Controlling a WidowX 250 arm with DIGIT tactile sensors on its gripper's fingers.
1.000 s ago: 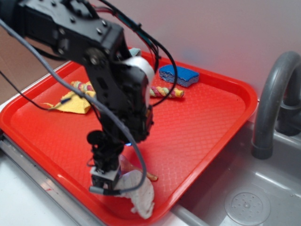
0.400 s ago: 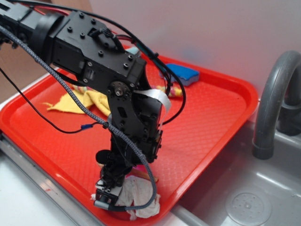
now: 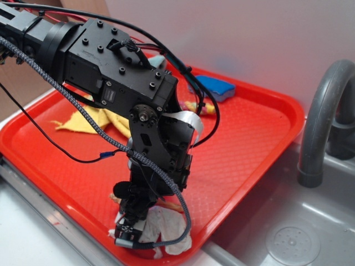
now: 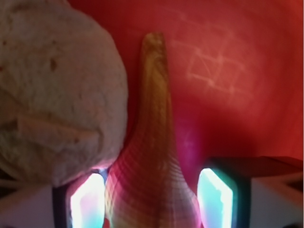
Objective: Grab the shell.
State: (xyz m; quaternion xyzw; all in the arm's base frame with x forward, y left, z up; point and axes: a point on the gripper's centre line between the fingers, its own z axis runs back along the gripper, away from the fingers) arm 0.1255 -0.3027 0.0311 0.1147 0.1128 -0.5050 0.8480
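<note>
The tool (image 4: 152,197) has closed on the shell (image 4: 154,156); the paper wad (image 4: 57,90) beside it could get pinched too.

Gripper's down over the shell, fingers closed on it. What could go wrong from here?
1. The white paper wad crowds the left finger pad; the grip may pinch it along with the shell.
2. The shell's ridged body tapers toward its tail, so it might squirt forward out of the gripper.
3. The right pad is against the shell; uneven contact may twist it.
</note>
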